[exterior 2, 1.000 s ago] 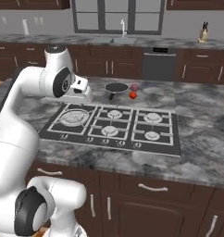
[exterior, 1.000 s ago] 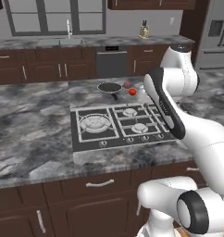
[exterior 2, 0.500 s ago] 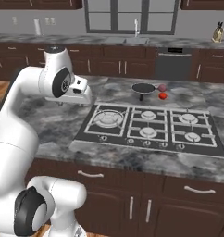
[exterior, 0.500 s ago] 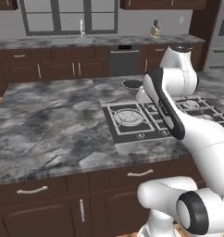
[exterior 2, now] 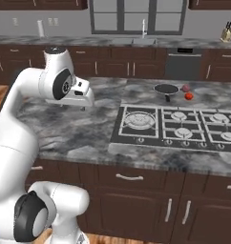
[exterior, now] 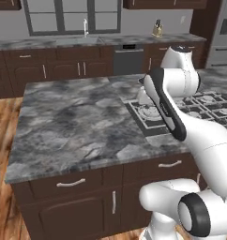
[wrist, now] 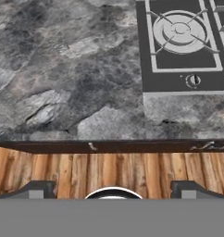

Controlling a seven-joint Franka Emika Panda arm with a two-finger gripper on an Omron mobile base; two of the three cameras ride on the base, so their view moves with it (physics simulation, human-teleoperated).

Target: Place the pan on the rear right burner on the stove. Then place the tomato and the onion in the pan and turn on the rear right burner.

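Observation:
The pan (exterior 2: pixel 166 88) sits on the island counter just behind the stove (exterior 2: pixel 118 131), its short handle toward me. Right of it lie the maroon-pink onion (exterior 2: pixel 185 88) and, nearer, the red tomato (exterior 2: pixel 189 96). The rear right burner (exterior 2: pixel 218 117) has nothing on its grate. My gripper (exterior 2: pixel 83 106) hangs near the counter's front edge just left of the stove, far from the pan. In the hand view its fingertips (wrist: pixel 37 190) stand wide apart and open, nothing between them, and the stove's large burner (wrist: pixel 180 30) and one knob (wrist: pixel 193 80) show at the upper right.
The island's marble top (exterior: pixel 73 117) stretches wide to the left of the stove (exterior: pixel 136 115). Wood floor (wrist: pixel 63 171) shows below the counter's front edge. A back counter with a sink (exterior 2: pixel 143 40), a dishwasher (exterior 2: pixel 183 64) and a knife block (exterior 2: pixel 226 33) runs along the far wall.
The whole picture has shifted: the base has driven left, so stove, pan, tomato and onion now sit further right in both base views. The arm's pose and open jaws look unchanged.

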